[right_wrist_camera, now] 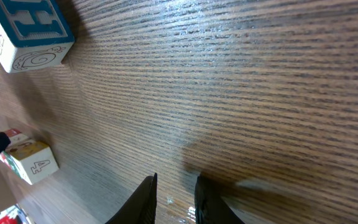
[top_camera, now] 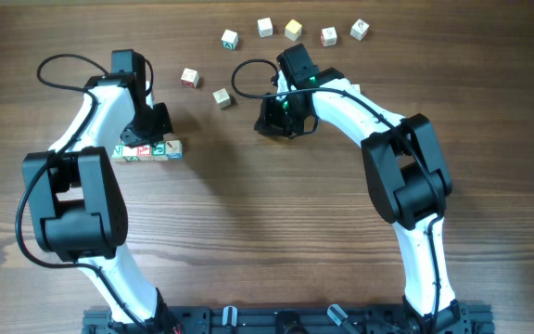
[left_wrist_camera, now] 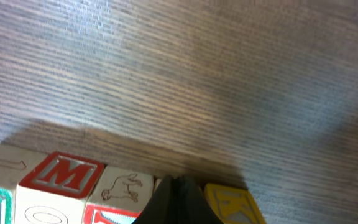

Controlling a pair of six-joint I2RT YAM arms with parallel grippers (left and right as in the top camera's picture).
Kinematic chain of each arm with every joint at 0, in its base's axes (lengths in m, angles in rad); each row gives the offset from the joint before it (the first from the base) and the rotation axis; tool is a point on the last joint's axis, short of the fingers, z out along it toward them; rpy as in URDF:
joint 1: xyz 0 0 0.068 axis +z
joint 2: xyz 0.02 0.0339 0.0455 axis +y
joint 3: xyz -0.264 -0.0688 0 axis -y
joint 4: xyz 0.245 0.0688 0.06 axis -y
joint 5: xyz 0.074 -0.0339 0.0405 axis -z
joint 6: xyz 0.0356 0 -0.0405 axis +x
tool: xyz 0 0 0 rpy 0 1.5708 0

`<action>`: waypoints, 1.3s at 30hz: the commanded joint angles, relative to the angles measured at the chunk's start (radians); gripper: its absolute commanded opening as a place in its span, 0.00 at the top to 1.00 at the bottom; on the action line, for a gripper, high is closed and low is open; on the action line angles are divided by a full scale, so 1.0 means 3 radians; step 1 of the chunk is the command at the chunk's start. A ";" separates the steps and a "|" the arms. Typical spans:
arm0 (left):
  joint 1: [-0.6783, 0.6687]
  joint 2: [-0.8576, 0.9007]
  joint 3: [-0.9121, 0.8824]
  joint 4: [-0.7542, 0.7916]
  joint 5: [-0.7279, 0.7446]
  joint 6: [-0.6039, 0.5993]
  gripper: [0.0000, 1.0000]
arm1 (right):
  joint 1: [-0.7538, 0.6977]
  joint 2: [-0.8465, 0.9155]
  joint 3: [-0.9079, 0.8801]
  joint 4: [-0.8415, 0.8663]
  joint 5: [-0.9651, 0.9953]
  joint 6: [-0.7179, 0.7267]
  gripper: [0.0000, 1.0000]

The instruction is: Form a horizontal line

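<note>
1. Horizontal line (top_camera: 146, 150) of five small white letter cubes, printed green, red and teal, lies on the left half of the brown wooden worktop (top_camera: 248, 223), the cubes touching side by side.
2. Left gripper (top_camera: 147, 130) hangs just behind the middle of the horizontal line. Its white arm is bent at the elbow and reaches away from the base. The jaws are clenched together on nothing, and the wrist view shows their black tip over the row.
3. Right gripper (top_camera: 281, 119) is lowered near the worktop's centre, well apart from the row, on an arm arched in from the right. Its jaws stand narrowly parted and empty, with wood grain showing between them.
4. Seven loose white letter cubes (top_camera: 222, 97) scatter across the far side. Two lie beyond and between the grippers, and five form an arc near the far edge.
5. Bare wood spreads in front of the row and to its right, as far as the right arm.
</note>
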 commanded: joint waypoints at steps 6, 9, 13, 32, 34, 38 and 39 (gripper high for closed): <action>0.0015 0.0025 0.0013 0.0186 0.0294 -0.0121 0.96 | -0.0020 0.0233 -0.0148 -0.0090 0.0572 -0.0046 0.77; 0.0015 0.0025 0.0013 0.0257 0.0543 -0.0120 0.96 | -0.0020 0.0233 -0.0148 -0.0092 0.0571 -0.0046 0.77; 0.0015 0.0025 0.0013 0.0256 0.0584 -0.0121 0.96 | -0.0020 0.0233 -0.0148 -0.0092 0.0571 -0.0046 0.77; 0.0015 0.0025 0.0013 0.0099 0.0755 -0.0182 0.96 | -0.0020 0.0233 -0.0148 -0.0092 0.0572 -0.0047 0.77; 0.0015 0.0025 0.0013 0.0062 0.0755 -0.0182 0.96 | -0.0020 0.0233 -0.0148 -0.0092 0.0572 -0.0048 0.77; 0.0015 0.0025 0.0013 0.0001 0.0754 -0.0181 0.96 | -0.0020 0.0233 -0.0148 -0.0092 0.0572 -0.0048 0.77; 0.0015 0.0025 0.0013 -0.0001 0.0754 -0.0181 0.96 | -0.0020 0.0233 -0.0148 -0.0092 0.0572 -0.0048 0.77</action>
